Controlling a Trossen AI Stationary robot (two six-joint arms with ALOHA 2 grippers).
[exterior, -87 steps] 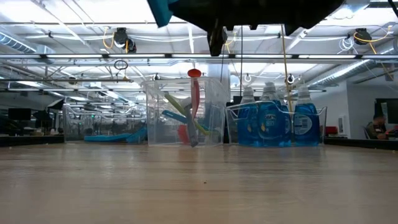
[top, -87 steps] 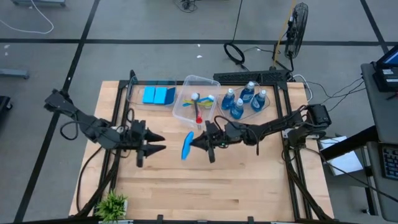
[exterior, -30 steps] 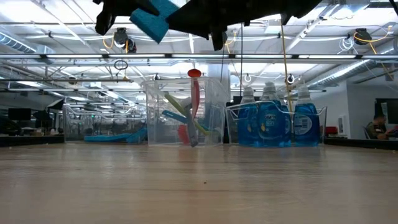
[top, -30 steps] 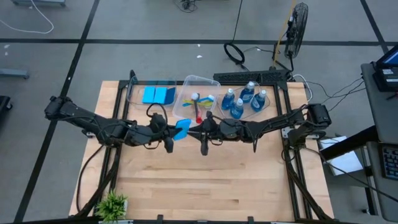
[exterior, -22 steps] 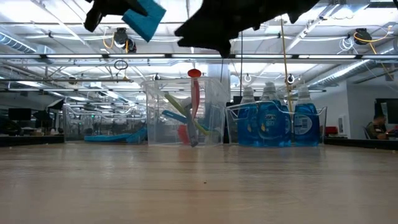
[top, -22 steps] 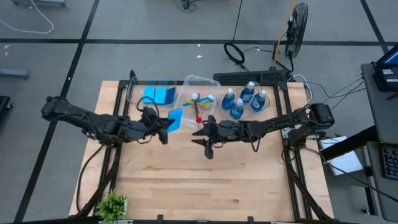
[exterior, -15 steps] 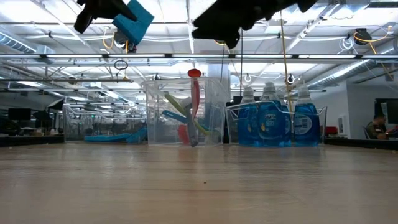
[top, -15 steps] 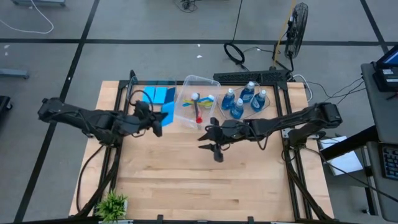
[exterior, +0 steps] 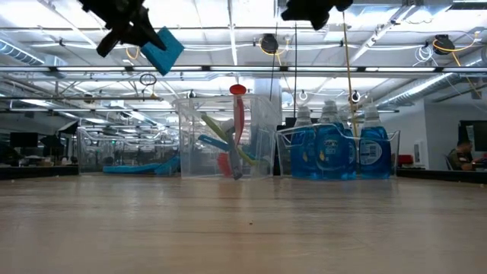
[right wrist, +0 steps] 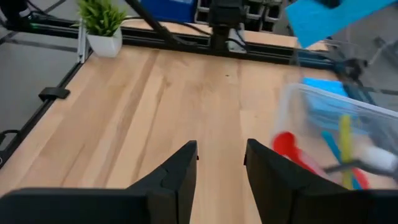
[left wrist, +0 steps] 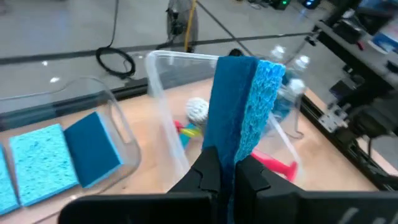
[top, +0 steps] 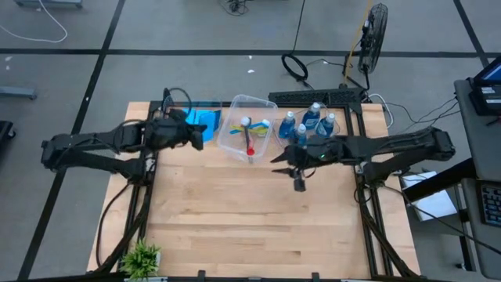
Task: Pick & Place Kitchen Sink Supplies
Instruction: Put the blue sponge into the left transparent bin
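My left gripper [top: 194,135] is shut on a flat blue sponge [left wrist: 242,99] and carries it high above the table [exterior: 163,47], over the near rim of the left clear tub [top: 176,117]. Three more blue sponges [top: 200,118] lie in that tub. The middle tub [top: 235,141] holds the long-handled brushes [top: 249,139]. The right tub [top: 333,135] holds the bottles of blue liquid [top: 307,124]. My right gripper [right wrist: 221,155] is open and holds nothing. It hovers just near of the bottle tub [top: 278,159]. My left gripper pinches one end of the sponge [left wrist: 231,155] between its two fingers [left wrist: 208,171]. The fingers reach in from the table's left. The sponge sticks out ahead of them on edge, tilted, lifted clear of the table and the tubs.
A small green potted plant [top: 141,257] stands at the near left corner. The wooden tabletop [top: 250,219] is bare in the middle and toward the near edge. A dark frame [top: 313,97] runs along the far edge behind the tubs.
Both grippers met at the sponge near the table's middle. My right gripper has let go and drawn back toward the right edge. My left gripper has carried the sponge toward the far left, up to the sponge tub, and the sponge has turned about on the way.
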